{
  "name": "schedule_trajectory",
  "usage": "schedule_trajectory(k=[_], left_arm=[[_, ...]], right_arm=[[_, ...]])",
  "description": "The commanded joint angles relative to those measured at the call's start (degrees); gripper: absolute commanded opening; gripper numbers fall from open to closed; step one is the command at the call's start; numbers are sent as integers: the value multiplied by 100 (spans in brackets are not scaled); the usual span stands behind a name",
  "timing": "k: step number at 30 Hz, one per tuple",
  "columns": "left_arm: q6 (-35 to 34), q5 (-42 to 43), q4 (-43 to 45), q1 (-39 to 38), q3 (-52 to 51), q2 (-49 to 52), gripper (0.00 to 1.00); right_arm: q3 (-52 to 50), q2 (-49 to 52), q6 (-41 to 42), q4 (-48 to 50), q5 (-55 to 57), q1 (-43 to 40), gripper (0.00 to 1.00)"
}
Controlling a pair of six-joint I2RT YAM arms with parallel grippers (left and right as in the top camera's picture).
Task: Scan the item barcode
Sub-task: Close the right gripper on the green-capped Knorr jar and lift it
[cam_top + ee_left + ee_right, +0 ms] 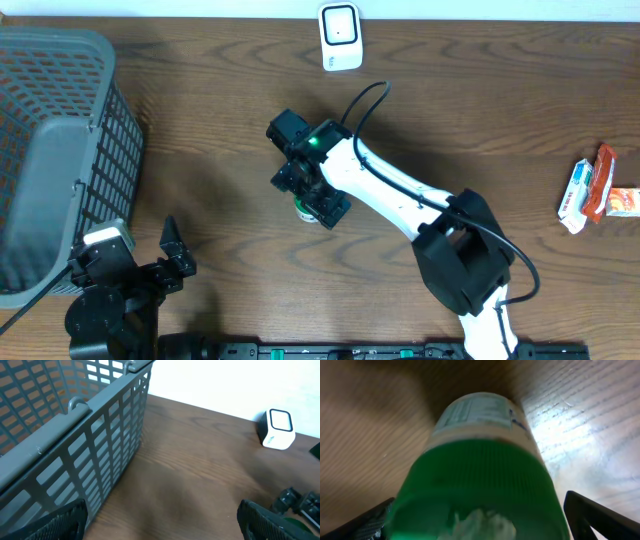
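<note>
So the bottle [475,460], green ribbed cap and white printed label, is being shown standing on the table [200,100] well in front of the scanner [340,37], on the robot's side of it and a touch to the left. It's being straddled by the right claw [477,517], which is being held spread wide, with one of the fingers [600,517] sitting on each side of the cap. In the right wrist view the cap is being pictured right up close and blurry, so whether it's actually being touched by either finger can't be told. Nothing on the label is readable, and no barcode is being made out.

The left claw [162,522] is being kept wide open too, with nothing in it. It's parked far in front of the scanner and way off to the left, just beside the grey mesh basket [125,130]. That basket is being seen well to the left of the scanner, at the table's edge.

A couple of snack packets [592,195] are lying well to the right of the scanner, out near the far right side of the table. The scanner itself is being seen as a small white box at the back edge.
</note>
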Motion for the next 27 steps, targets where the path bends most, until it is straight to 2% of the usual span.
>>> schedule_trajectory(k=[1, 5, 9, 14, 17, 19, 23, 27], left_arm=[[-28, -46, 17, 28, 9, -4, 96], [-28, -46, 17, 28, 9, -4, 96], [-28, -46, 17, 28, 9, -4, 96], [-28, -46, 17, 28, 9, -4, 96], [-28, -46, 17, 28, 9, -4, 96], [-28, -46, 17, 28, 9, -4, 96], [-28, -46, 17, 28, 9, -4, 96], [-28, -46, 17, 28, 9, -4, 96]], right_arm=[[-70, 251, 107, 11, 17, -17, 99], [-72, 398, 83, 31, 66, 31, 98], [-72, 533, 72, 24, 280, 74, 92], [-72, 562, -55, 26, 334, 85, 77], [-72, 562, -122, 20, 280, 105, 65], [-66, 560, -243, 26, 199, 105, 62], [-44, 560, -857, 28, -229, 55, 57], [26, 542, -2199, -17, -826, -68, 50]])
